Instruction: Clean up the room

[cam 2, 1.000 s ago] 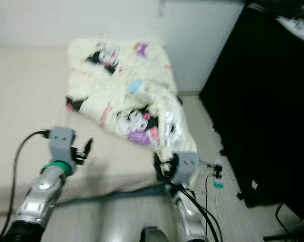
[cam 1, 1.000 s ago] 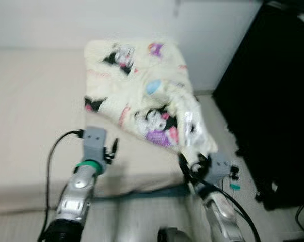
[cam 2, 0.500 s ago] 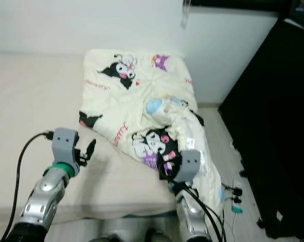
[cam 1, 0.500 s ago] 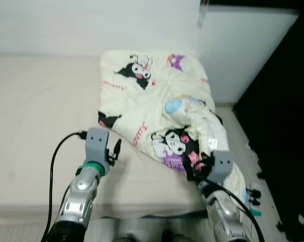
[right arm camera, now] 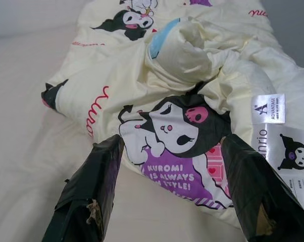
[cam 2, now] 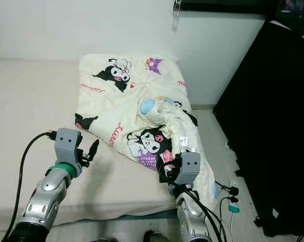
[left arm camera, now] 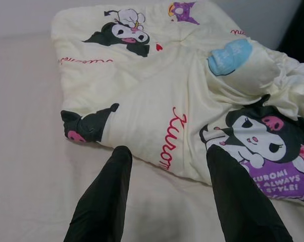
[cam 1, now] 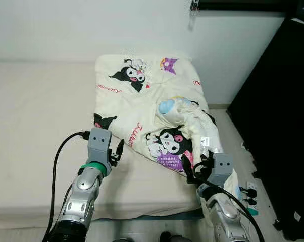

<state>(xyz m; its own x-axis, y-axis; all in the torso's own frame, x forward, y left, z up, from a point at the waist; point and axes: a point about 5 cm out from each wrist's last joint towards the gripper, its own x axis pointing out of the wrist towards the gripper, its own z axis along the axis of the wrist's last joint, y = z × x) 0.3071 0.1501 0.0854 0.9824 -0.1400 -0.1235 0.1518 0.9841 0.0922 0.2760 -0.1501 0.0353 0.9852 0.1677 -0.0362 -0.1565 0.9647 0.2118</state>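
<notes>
Hovering both open, empty: left gripper [left arm camera: 164, 199], right gripper [right arm camera: 167, 189]. Your quilt [cam 1: 152, 106] at 12 still rumpled; bed [cam 1: 36, 121] unmade.

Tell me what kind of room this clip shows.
Most likely a bedroom: a bed with a beige sheet, a rumpled cartoon-print comforter on it, and a power strip on the floor beside it.

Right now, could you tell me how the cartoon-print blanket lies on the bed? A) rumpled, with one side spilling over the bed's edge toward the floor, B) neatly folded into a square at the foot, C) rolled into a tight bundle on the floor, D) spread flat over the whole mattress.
A: the blanket is bunched and creased on the bed, its right side drooping over the edge beside the right gripper.
</notes>
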